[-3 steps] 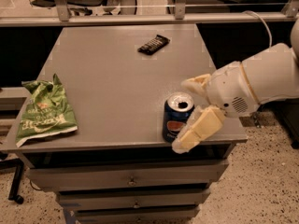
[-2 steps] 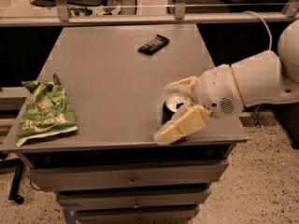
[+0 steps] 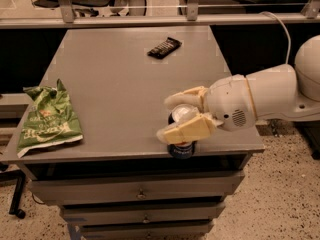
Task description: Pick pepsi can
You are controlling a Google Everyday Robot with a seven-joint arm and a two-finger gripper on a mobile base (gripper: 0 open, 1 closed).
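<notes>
The pepsi can [image 3: 181,148], dark blue with a silver top, stands upright near the front right edge of the grey table [image 3: 120,94]. My gripper [image 3: 182,115] reaches in from the right on a white arm [image 3: 260,101]. Its two cream fingers [image 3: 184,98] sit on the far and near sides of the can's upper part but do not yet press against it. The can's base still rests on the table top. The near finger hides much of the can's side.
A green snack bag [image 3: 47,119] lies at the table's front left. A flat black wrapper [image 3: 164,47] lies at the back centre. Drawers [image 3: 140,191] sit below the table front. A rail with metal posts [image 3: 185,18] runs behind.
The gripper has moved left over the can, and its fingers have come closer together, from wide apart beside the can to closing in on both of its sides.
</notes>
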